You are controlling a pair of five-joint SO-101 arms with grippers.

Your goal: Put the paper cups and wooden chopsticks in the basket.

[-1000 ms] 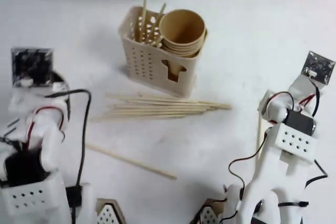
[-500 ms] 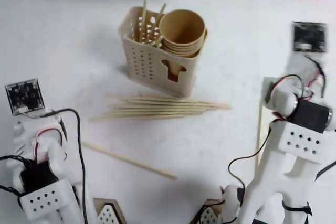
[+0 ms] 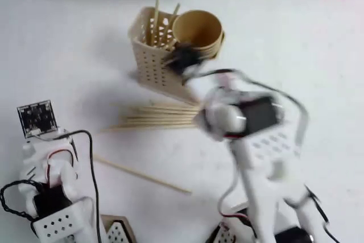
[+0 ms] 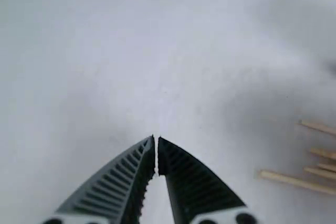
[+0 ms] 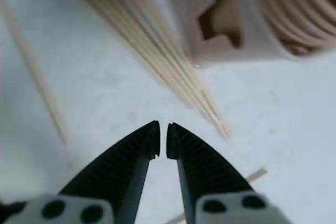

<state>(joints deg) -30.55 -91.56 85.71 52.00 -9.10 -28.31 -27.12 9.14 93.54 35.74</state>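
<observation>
A cream perforated basket [image 3: 152,64] stands at the back centre, holding stacked paper cups [image 3: 197,29] and a few upright chopsticks [image 3: 156,9]. A bundle of wooden chopsticks [image 3: 149,119] lies on the table in front of it, and a single chopstick [image 3: 142,174] lies nearer. My right arm [image 3: 244,118] stretches over the bundle's right end. My right gripper [image 5: 163,132] is shut and empty, just above the table by the bundle [image 5: 157,51], with the basket [image 5: 231,30] beyond. My left gripper [image 4: 156,141] is shut and empty over bare table, with chopstick ends [image 4: 294,180] off to one side.
The left arm [image 3: 51,197] stands at the near left corner with its cable looping beside it. Another chopstick's end [image 5: 254,174] lies close to my right gripper. The table is white, with open room at the left and far right.
The right arm has swung from the table's right side leftward, to over the chopstick bundle by the basket. The left arm has shifted slightly at the near left.
</observation>
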